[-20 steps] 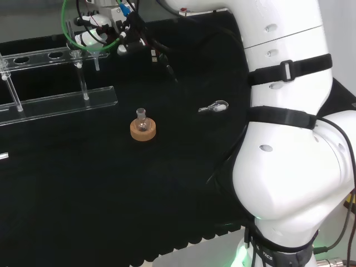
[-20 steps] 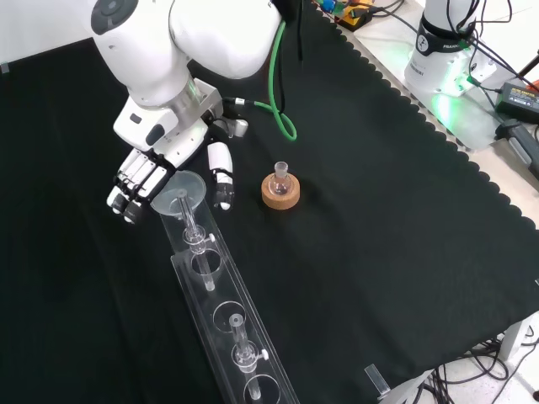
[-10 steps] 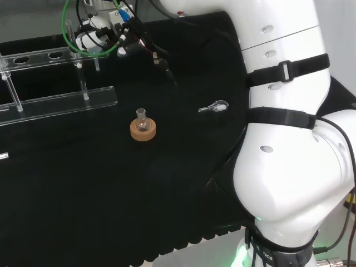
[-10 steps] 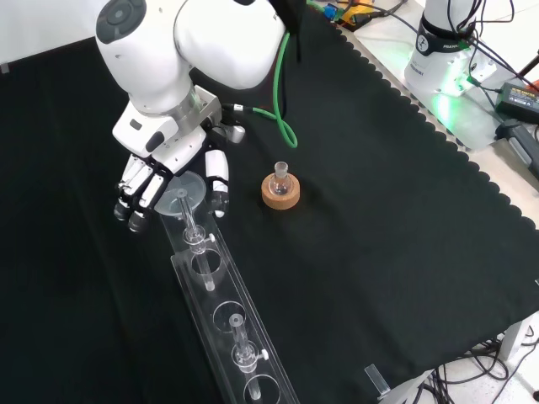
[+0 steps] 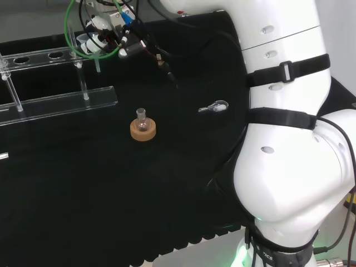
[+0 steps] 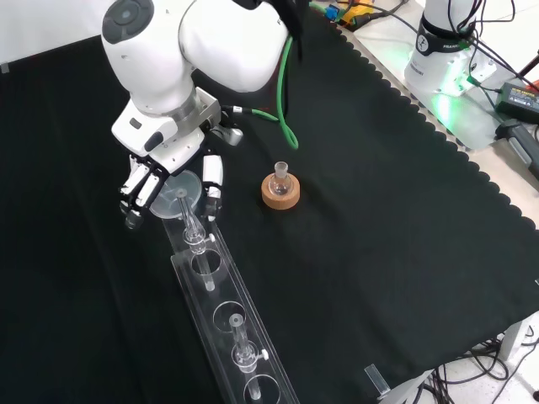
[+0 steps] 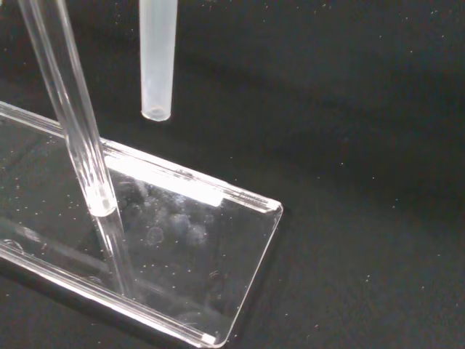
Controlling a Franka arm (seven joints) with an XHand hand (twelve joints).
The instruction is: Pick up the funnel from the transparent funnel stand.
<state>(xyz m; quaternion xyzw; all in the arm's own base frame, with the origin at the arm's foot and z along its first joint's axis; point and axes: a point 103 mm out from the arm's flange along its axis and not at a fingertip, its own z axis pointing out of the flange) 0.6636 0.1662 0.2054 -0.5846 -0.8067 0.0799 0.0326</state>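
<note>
Hand (image 6: 173, 172): fingers and thumb closing round the funnel (image 6: 178, 195)
Funnel: at the stand's (image 6: 227, 324) 11 o'clock end, front view
Flask (image 6: 280, 187): at funnel's 3 o'clock

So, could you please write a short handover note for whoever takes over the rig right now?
Hand: fingers and thumb closing around the bowl of the funnel, at the end of the transparent funnel stand nearest the arm.
Funnel: the wrist view shows the stem tip hanging above the stand's base plate; whether the bowl has left its hole is unclear.
Nearby: small flask on a cork ring, untouched.
Done: reach.
Left: finish the grasp, then lift the funnel straight up until the stem is free of the stand.
</note>
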